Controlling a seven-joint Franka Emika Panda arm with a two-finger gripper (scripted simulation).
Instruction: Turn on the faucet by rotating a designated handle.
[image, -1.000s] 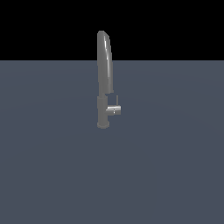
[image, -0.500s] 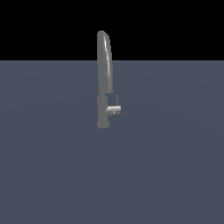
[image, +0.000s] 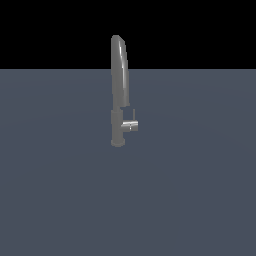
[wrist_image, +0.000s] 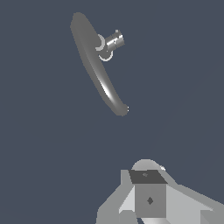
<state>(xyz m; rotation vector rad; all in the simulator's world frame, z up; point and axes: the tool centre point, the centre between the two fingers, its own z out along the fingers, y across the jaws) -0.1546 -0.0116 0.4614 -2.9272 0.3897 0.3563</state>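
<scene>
One tall, slim, dark-grey metallic faucet (image: 119, 90) stands alone on a flat slate-blue surface (image: 200, 190), its cylindrical base column upright and its long spout rising high. A short, shiny grey cylindrical handle (image: 131, 126) juts sideways from the base column toward the exterior view's right, with a thin pin-like lever standing up from its outer end.

No arm appears in the exterior view. In the wrist view, the pale grey gripper (wrist_image: 148, 199) shows only as a blocky body with a darker square face at the picture's edge; its fingers are out of sight, so whether it is spread or closed cannot be told. It holds nothing that can be seen and touches nothing.

From the gripper, the faucet (wrist_image: 98, 70) lies well ahead and apart, seen from above as a long curved dark shape. The spout's tip is the nearest part to the gripper. The handle (wrist_image: 113, 42) sits beyond the spout, at the far end of the faucet, sticking out to one side of the column.
</scene>
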